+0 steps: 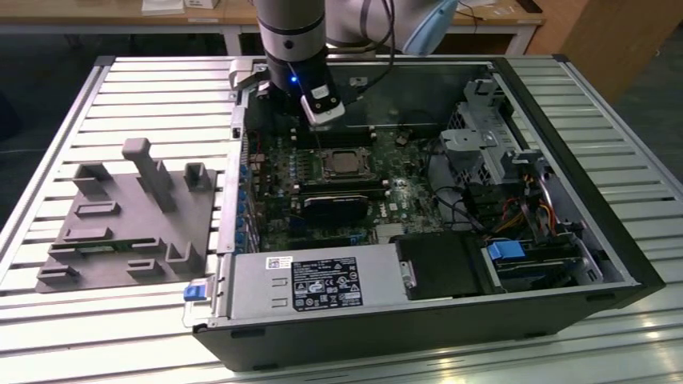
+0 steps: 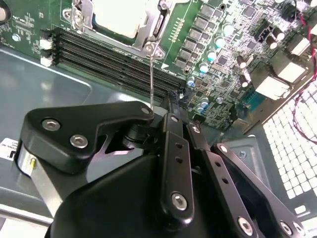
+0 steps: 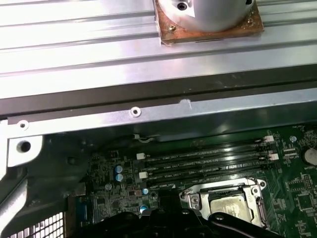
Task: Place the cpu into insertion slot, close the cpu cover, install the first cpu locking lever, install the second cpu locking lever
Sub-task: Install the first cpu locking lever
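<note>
One grey fixture block (image 1: 123,216) lies on the surface (image 1: 96,340) at the exterior view's left. Inside the case (image 1: 613,256), one cpu (image 1: 344,162) sits in the insertion slot (image 1: 321,162) under one cpu cover (image 2: 148,27). The gripper (image 2: 161,108) has its jaws shut on nothing.

Down from above with the grey arm (image 1: 288,32), near vertical, standing just past the cpu cover (image 2: 148,29) on the side away from the exterior camera. Pointing the black wrist (image 1: 294,76) straight down at that far edge, with a white block (image 1: 323,108) strapped to its flank. Lower now: hanging the gripper (image 2: 166,106) close off the cover's corner, black linkages folded inward, with fingertips (image 2: 173,116) pressed together and no gap visible between them in the second wrist view.
</note>
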